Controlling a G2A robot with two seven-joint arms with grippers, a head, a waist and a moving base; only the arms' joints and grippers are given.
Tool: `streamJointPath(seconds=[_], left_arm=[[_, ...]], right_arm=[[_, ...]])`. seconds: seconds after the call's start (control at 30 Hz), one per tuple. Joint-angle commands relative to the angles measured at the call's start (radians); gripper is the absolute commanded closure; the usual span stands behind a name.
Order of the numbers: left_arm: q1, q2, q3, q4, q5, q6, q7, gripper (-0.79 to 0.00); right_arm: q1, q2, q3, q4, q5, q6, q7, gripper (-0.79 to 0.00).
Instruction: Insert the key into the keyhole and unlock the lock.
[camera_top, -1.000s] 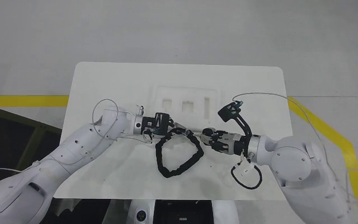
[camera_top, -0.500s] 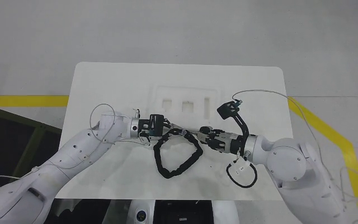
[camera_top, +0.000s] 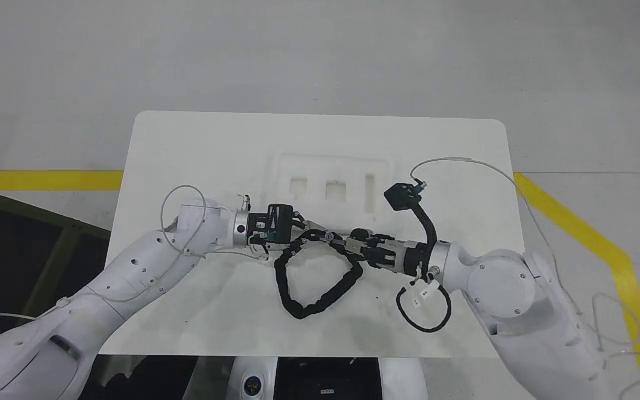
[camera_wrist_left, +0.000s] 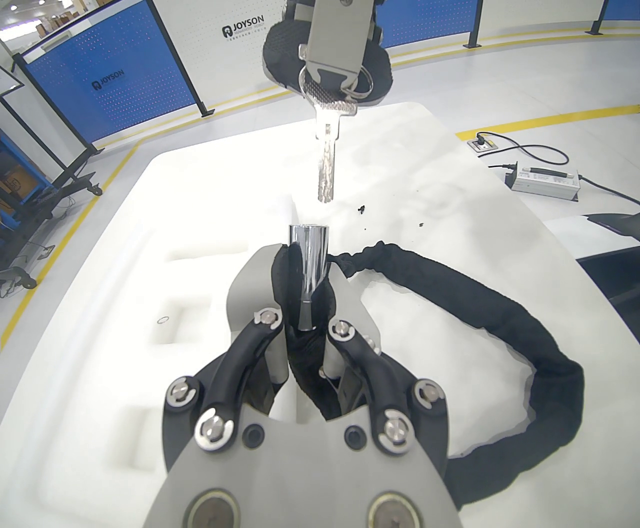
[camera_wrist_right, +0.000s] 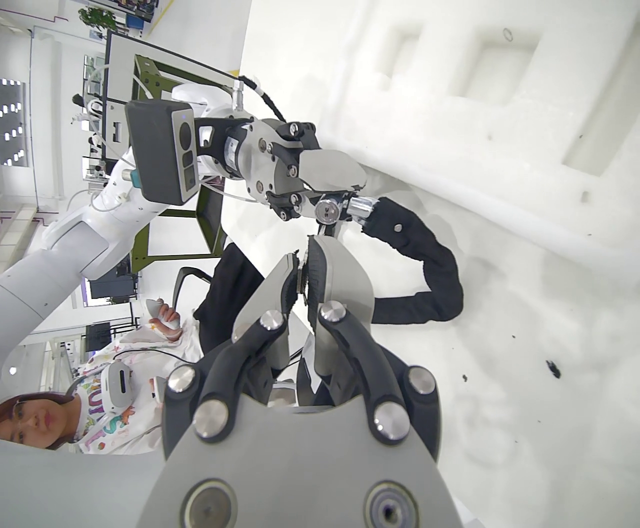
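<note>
**Key poised at the keyhole (camera_wrist_right: 326, 210), not yet in**

Nearest, the left gripper (camera_wrist_left: 300, 282) is clamped on the lock (camera_wrist_left: 308, 262), its chrome barrel pointing away and its black-sleeved chain (camera_wrist_left: 505, 330) looping across the white table (camera_top: 180, 150). Just beyond the barrel's end hangs the key (camera_wrist_left: 327, 160), its tip near the opening but apart from it and roughly lined up. Farther off, the right gripper (camera_wrist_left: 334, 75) pinches the key's head. Pick-up and alignment look done. By my reading, insertion, the turn and the freeing of the lock are all left to do.
</note>
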Motion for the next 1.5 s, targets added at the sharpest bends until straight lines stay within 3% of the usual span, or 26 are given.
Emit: streamJointPath(seconds=[0.0, 1.47], left_arm=[[0.0, 0.0, 0.0, 0.0, 0.0, 0.0, 0.0, 0.0], [0.0, 0.0, 0.0, 0.0, 0.0, 0.0, 0.0, 0.0]], right_arm=[[0.005, -0.001, -0.004, 0.005, 0.003, 0.006, -0.003, 0.0], [0.076, -0.017, -0.097, 0.074, 0.006, 0.052, -0.062, 0.0]])
